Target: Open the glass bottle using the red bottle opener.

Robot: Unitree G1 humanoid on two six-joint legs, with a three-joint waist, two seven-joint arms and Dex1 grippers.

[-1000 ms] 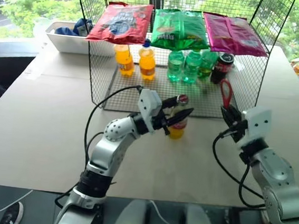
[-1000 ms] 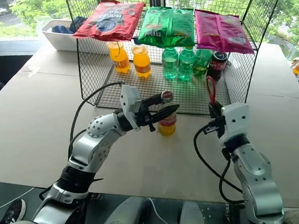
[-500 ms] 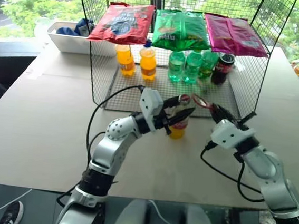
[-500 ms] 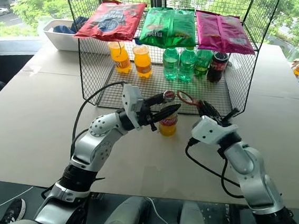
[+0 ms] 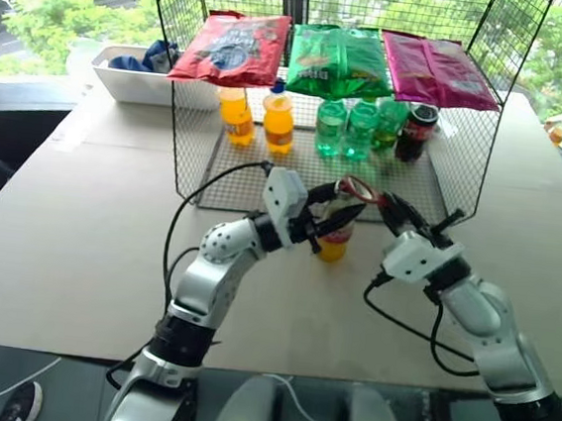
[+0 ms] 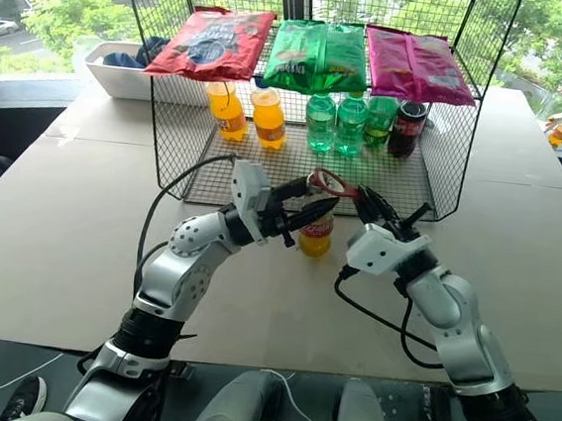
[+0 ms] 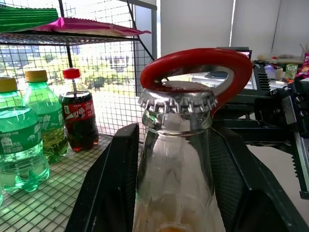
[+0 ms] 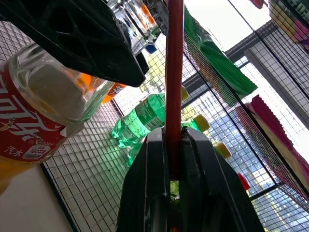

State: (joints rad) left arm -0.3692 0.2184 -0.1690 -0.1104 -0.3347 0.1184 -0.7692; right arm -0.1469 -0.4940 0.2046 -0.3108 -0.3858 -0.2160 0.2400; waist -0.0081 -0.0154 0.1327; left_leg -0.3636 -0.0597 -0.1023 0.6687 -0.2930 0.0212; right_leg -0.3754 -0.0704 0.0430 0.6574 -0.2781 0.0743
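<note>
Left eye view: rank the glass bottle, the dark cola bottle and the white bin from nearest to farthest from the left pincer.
1. The glass bottle, gripped at its neck in the left pincer.
2. The dark cola bottle, farther back inside the wire rack, to the right.
3. The white bin, farthest, at the table's far left outside the rack.

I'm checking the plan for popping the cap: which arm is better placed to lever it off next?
The right. Its pincer is shut on the red bottle opener, whose loop already sits at the cap. The left pincer grips the glass bottle around its neck, so it should steady it.
</note>
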